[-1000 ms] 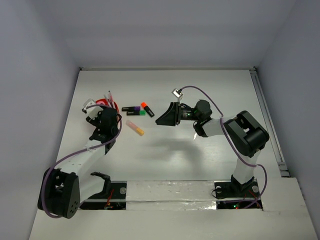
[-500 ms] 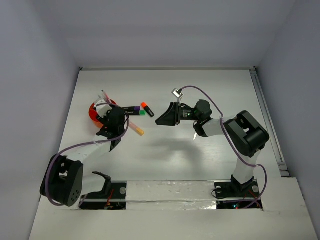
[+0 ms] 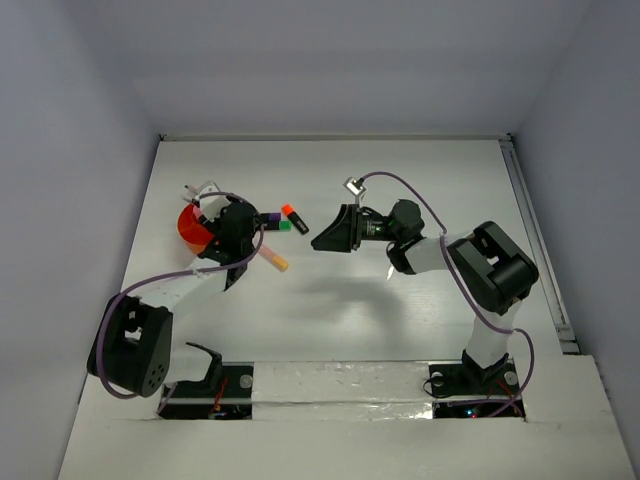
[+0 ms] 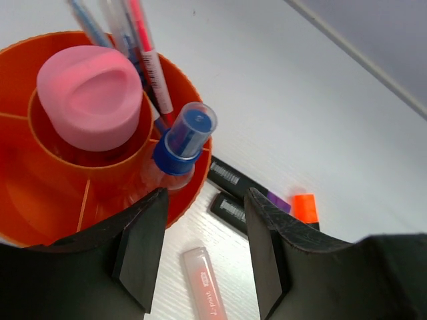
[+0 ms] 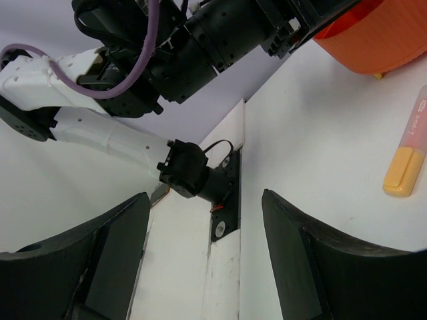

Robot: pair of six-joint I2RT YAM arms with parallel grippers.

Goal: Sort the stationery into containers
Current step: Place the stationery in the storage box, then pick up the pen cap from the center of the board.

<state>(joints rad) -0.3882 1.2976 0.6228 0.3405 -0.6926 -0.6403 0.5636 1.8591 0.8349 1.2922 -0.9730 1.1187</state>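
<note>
Setting: white tabletop (image 3: 420,180) inside pale walls, seen from above.

1. Orange holder (image 3: 188,226), far left. Upright. A second ago the left fingers covered it; now it is exposed. Contents, by the left wrist view: pink-capped bottle (image 4: 90,97) in the centre well, blue-capped bottle (image 4: 183,137) in an outer compartment against the rim, and thin pens (image 4: 143,47) leaning out at the far side.

2. Left fingers (image 4: 143,253). Partly spread with nothing between them. In the past second they have swung rightward, off the holder and toward the loose items. Reading: one deposit is done and the next pick is being lined up.

3. Loose stock, just right of the holder. The purple highlighter (image 4: 247,185), orange highlighter (image 4: 305,208) and green highlighter (image 3: 284,227) lie clustered, unmoved. The yellow marker (image 3: 272,258) lies alone nearer the bases and close to the left fingers. It is probably the next item, though the aim is not clear from these views.

4. Right fingers (image 5: 113,253), centre-right. Spread wide and empty, pointing left toward the cluster, position unchanged over the second.

Status: four pieces are still on the tabletop, so sorting is partway through.
</note>
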